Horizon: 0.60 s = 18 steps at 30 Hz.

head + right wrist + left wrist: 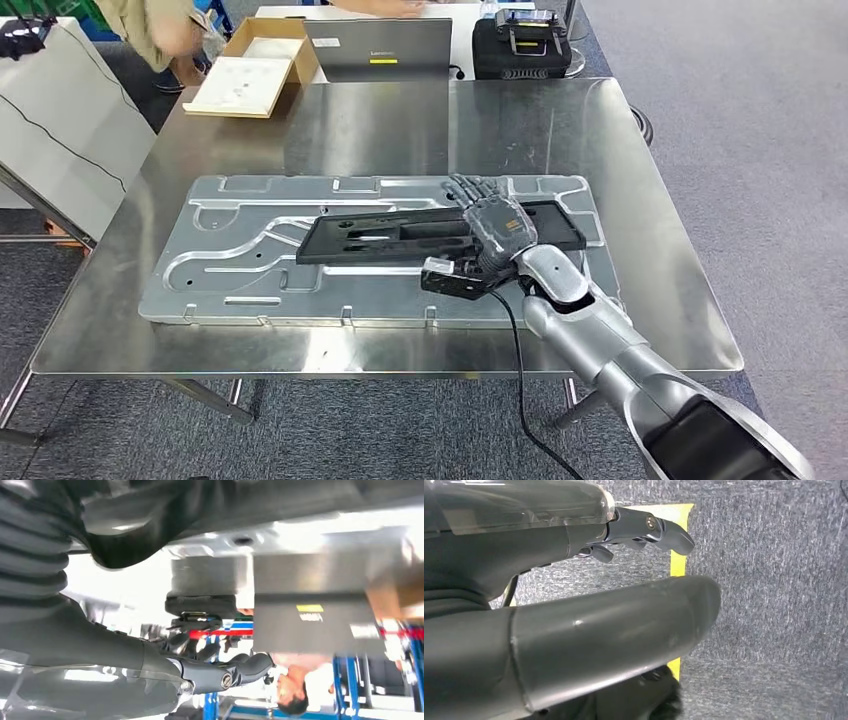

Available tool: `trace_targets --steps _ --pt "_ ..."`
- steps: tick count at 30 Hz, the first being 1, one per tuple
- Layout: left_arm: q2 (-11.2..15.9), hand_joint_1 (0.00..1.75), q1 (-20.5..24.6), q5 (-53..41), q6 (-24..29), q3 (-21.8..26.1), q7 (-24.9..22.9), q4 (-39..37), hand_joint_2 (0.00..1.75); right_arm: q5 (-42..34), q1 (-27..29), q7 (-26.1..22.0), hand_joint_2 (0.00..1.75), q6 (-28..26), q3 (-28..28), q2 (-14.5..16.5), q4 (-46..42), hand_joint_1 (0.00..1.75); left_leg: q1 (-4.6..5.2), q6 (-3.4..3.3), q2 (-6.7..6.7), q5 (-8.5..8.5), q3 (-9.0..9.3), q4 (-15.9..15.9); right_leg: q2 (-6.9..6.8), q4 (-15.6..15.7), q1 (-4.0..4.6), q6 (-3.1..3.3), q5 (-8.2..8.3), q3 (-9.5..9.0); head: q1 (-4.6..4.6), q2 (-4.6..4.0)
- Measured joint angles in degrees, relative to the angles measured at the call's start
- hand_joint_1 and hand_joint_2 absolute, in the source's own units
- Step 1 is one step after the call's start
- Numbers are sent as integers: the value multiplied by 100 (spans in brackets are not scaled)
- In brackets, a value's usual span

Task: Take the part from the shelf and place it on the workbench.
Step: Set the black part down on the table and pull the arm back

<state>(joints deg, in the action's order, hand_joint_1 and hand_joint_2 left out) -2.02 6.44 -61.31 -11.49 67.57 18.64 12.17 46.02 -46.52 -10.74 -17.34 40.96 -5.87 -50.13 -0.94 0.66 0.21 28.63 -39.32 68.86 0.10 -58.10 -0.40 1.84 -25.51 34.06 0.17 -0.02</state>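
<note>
The black part, a long flat plastic panel with cut-outs, lies on the large silver aluminium plate that rests on the steel workbench, so it already sits on the bench side of the job, slightly skewed with its left end nearer than its right. The right hand lies over the right half of the part, palm down, fingers stretched toward the far side across the panel's top face; whether the thumb is hooked under the near edge cannot be told from the head view, and the right wrist view is too washed out and close to settle it, but the hand is open, not gripping the panel. The left hand hangs at the robot's side over grey carpet and a yellow floor line, fingers loosely curled with nothing in them. On the far side of the bench are an open laptop, an open cardboard box and a black case, with a person at the far left corner. The risk from here, as I judge it, is in the letting go: if the fingers catch a cut-out as the hand lifts, the light panel could be dragged or tipped, sliding on the smooth plate toward the near edge. The black cable trailing from the wrist could also snag the bench edge.
</note>
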Motion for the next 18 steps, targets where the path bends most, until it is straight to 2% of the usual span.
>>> trace_targets --steps 2,3,5,7,9,11,12,13,14,16,17,18 --pt "8 0 5 -4 -23 -11 0 0 0 -474 110 -292 0 87 -342 -58 -419 0 18 -61 -6 -294 366 -762 9 -18 15 -32 -23 -4 0 0" --pt "11 0 10 -11 -32 -19 -2 0 0 -767 173 -473 0 157 -516 -91 -650 0 32 -86 -10 -348 477 -989 10 -24 22 -58 -28 0 0 0" --pt "14 0 15 -31 -49 -37 -7 0 0 -1341 349 -819 0 301 -835 -146 -1124 0 57 -121 -21 -340 535 -1110 5 -18 27 -119 -26 7 1 0" --pt "13 0 19 -45 -61 -54 -10 0 0 -1713 533 -1010 0 389 -1125 -184 -1564 0 30 -178 -19 -366 548 -1144 0 -55 24 -181 -77 17 1 0" --pt "11 0 36 -47 -68 -79 -11 0 0 -1833 640 -1063 0 418 -1355 -215 -1895 0 -1 -245 -5 -392 563 -1187 1 -434 18 -231 -332 177 1 0" --pt "11 0 51 -48 -70 -98 -11 0 0 -1864 733 -1084 0 436 -1492 -249 -2102 0 2 -276 2 -391 561 -1188 2 -1176 0 -268 -697 519 2 0" --pt "11 0 51 -48 -70 -103 -11 0 0 -1872 788 -1086 0 444 -1530 -268 -2172 0 2 -277 2 -391 561 -1186 2 -1482 -10 -283 -798 669 2 0" --pt "11 0 51 -48 -70 -107 -11 0 0 -1876 840 -1086 0 449 -1557 -285 -2232 0 2 -276 1 -389 561 -1183 1 -1606 -20 -292 -789 737 2 0" --pt "11 0 51 -48 -70 -110 -11 0 0 -1879 876 -1087 0 450 -1577 -296 -2282 0 2 -271 1 -385 563 -1178 0 -1499 -29 -293 -667 694 2 0" --pt "11 0 57 -48 -70 -119 -11 0 0 -1884 902 -1090 0 451 -1618 -308 -2382 0 2 -249 0 -371 571 -1163 -5 -767 -36 -269 -264 347 2 0" --pt "11 0 63 -48 -71 -122 -11 0 0 -1907 902 -1106 0 449 -1636 -309 -2423 0 12 -228 -2 -360 570 -1148 -6 -395 -25 -250 -121 166 2 0" --pt "11 0 68 -50 -72 -125 -11 0 0 -1971 912 -1154 0 442 -1657 -310 -2470 0 21 -203 -3 -353 567 -1138 -7 -145 -13 -230 -44 46 2 0"
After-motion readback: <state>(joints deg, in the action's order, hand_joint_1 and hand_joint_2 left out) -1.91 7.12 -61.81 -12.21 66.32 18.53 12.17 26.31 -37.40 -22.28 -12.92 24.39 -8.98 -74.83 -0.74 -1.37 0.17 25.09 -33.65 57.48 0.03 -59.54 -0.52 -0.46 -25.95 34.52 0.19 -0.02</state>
